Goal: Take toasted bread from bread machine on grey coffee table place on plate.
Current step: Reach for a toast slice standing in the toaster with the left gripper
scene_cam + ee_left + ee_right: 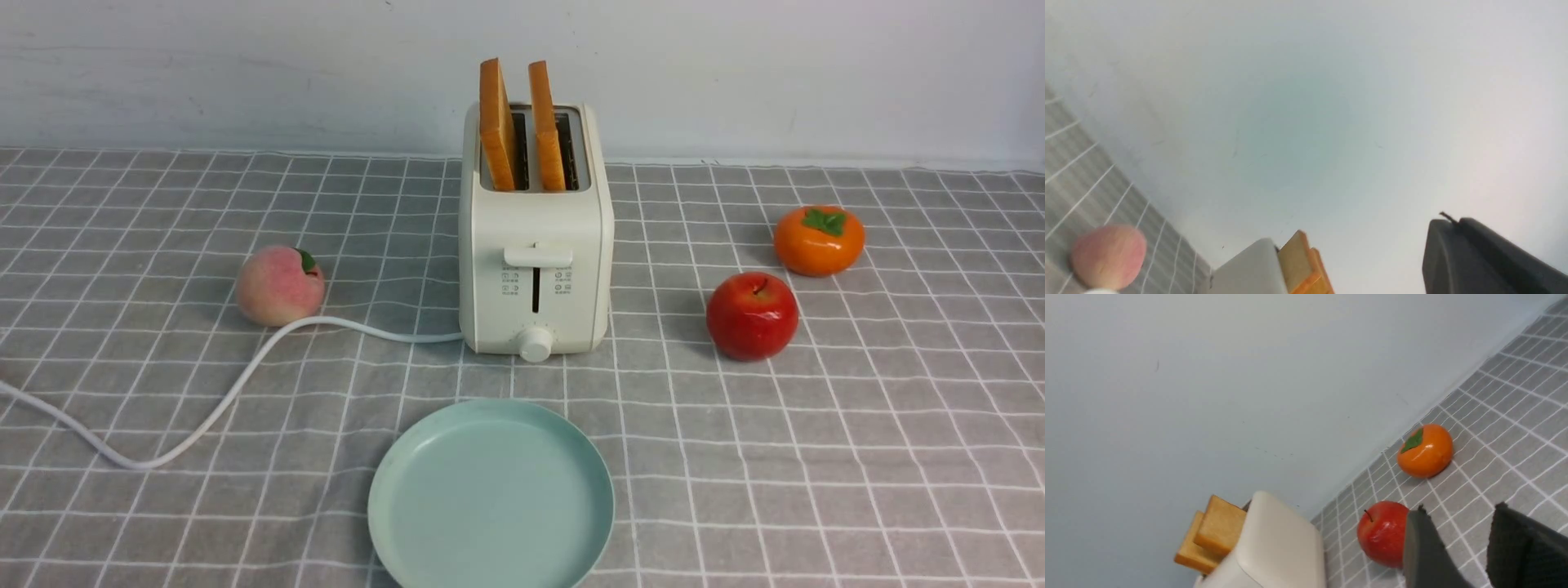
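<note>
The front view shows our toaster (535, 269) standing on the grey coffee table (857, 490), with two slices of toast (497, 126) upright in its slots, their upper parts above the top and leaning slightly to the left. Nearer to us lies the plate (491, 494), round and pale green, its bare inner face turned up and its near edge cut off by the frame. A white cord (245, 376) runs from the toaster's left side, passing just in front of the peach (280, 286). To the right of the toaster we see the apple (752, 316) and, farther back, the persimmon (819, 240); behind everything rises a pale wall (735, 73). In the left wrist view, our left gripper (1447, 218) is closed, with nothing between its fingertips. In the right wrist view, our right gripper (1459, 507) stands partly open — its fingertips apart and holding nothing.
</note>
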Controlling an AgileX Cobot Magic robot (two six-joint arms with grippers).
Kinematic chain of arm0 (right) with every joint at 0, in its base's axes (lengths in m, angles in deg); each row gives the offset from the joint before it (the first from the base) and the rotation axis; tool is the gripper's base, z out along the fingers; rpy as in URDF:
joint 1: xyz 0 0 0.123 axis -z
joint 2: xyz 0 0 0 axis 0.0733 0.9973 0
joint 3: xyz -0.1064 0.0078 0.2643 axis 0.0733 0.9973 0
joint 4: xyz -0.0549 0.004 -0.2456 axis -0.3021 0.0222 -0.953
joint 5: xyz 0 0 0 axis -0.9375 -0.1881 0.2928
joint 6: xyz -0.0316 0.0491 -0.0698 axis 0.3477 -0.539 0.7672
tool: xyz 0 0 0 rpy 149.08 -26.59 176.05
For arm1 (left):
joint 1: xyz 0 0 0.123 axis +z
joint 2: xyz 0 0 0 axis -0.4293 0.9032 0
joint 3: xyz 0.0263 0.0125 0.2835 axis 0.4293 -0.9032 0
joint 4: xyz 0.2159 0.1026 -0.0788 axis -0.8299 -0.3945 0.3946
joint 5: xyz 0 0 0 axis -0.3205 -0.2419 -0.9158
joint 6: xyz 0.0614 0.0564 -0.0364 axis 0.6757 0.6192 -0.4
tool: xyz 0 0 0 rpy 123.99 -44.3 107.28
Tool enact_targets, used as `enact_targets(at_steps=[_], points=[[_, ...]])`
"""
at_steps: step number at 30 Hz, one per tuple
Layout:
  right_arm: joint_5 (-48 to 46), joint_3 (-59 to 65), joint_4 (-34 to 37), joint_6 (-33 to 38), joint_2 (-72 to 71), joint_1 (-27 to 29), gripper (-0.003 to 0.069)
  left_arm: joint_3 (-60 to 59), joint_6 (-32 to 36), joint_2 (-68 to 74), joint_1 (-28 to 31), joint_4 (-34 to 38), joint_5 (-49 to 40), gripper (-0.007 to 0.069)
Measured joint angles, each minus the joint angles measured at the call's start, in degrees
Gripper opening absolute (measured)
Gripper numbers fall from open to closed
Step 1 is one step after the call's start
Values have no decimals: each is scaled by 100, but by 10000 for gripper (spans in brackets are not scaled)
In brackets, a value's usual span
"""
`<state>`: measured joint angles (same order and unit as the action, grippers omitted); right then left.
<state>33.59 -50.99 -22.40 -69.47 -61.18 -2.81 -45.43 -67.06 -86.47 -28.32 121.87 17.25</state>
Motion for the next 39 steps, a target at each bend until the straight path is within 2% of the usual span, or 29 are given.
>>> enact_targets(at_steps=[1, 3, 6, 7, 8, 10, 11, 14, 15, 18, 22, 27, 28, 29, 35, 39], points=[[0, 0, 43, -42, 0, 0, 240, 59, 31, 35, 0, 0, -50, -14], [-337, -138, 573, -301, 0, 0, 225, 913, 474, 687, 0, -249, -941, -14], [-1406, -846, 631, -234, 117, 0, 160, 1797, 722, 1754, 0, -552, -2286, -14], [-1406, -846, 615, -234, 145, 0, 154, 1859, 729, 1841, 0, -575, -2384, -14], [-2119, -1426, 411, -15, 515, 0, 83, 2343, 784, 2654, 0, -733, -3239, -14], [-2622, -1827, 201, 136, 804, 0, 41, 2677, 803, 3113, 0, -841, -3741, -14], [-3343, -2360, -189, 294, 1434, 0, -7, 3070, 881, 3913, 0, -963, -4297, -14], [-4428, -3054, -747, 390, 2294, 0, -15, 3515, 1158, 4770, 0, -1020, -4842, -14], [-4994, -3388, -1198, 419, 2757, 0, -12, 3732, 1348, 5231, 0, -1047, -5050, -14], [-6031, -3988, -2176, 405, 3711, 0, 0, 4121, 1629, 5861, -10, -1007, -5216, -14], [-6158, -4234, -2829, 215, 4304, 0, 5, 4714, 1798, 6402, -493, -1099, -5003, -14], [-5819, -4243, -2898, 157, 4335, 0, 9, 5609, 1298, 7106, -1337, -1737, -4840, -14], [-5791, -4243, -2898, 157, 4335, 0, 9, 5656, 1298, 7106, -1363, -1773, -4836, -14], [-5708, -4247, -2898, 157, 4331, 0, 12, 6051, 997, 7482, -1533, -2072, -4795, -14], [-5655, -4247, -2898, 156, 4331, 0, 15, 7282, 654, 8552, -1625, -2503, -4323, -14], [-5643, -4247, -2898, 144, 4331, 0, 22, 8127, 635, 9427, -1625, -2543, -3851, 43]])
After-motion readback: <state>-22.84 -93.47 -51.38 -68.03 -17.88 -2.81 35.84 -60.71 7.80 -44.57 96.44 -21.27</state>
